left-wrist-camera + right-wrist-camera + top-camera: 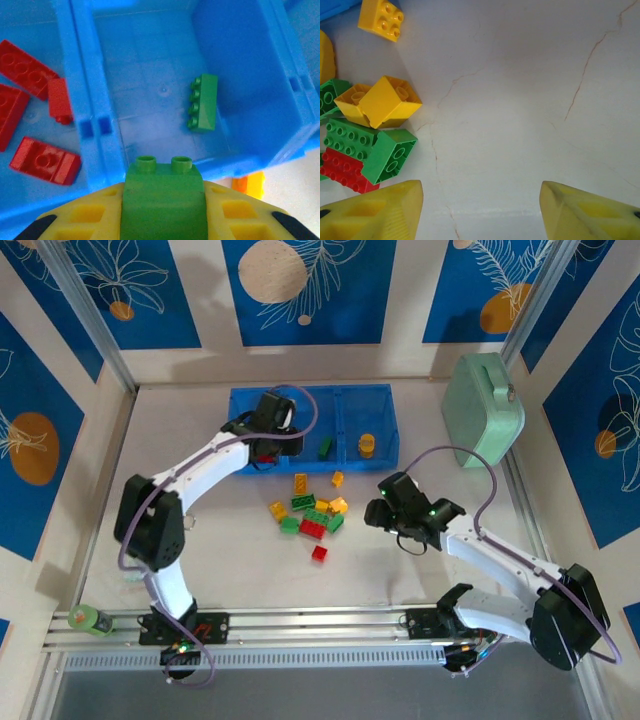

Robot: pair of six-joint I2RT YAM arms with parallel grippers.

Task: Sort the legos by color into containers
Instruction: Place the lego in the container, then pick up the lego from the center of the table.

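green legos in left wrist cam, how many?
2. One green lego lies in the middle compartment of the tray; the other green lego is clamped in the left gripper. More may sit outside the frame.

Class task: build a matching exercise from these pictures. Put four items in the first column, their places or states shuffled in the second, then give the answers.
1 left gripper
2 right gripper
3 red bricks
4 long green brick

A open above the bare table
B tray's middle compartment
C shut on a short green brick
D tray's left compartment

Pairs: 1-C, 2-A, 3-D, 4-B
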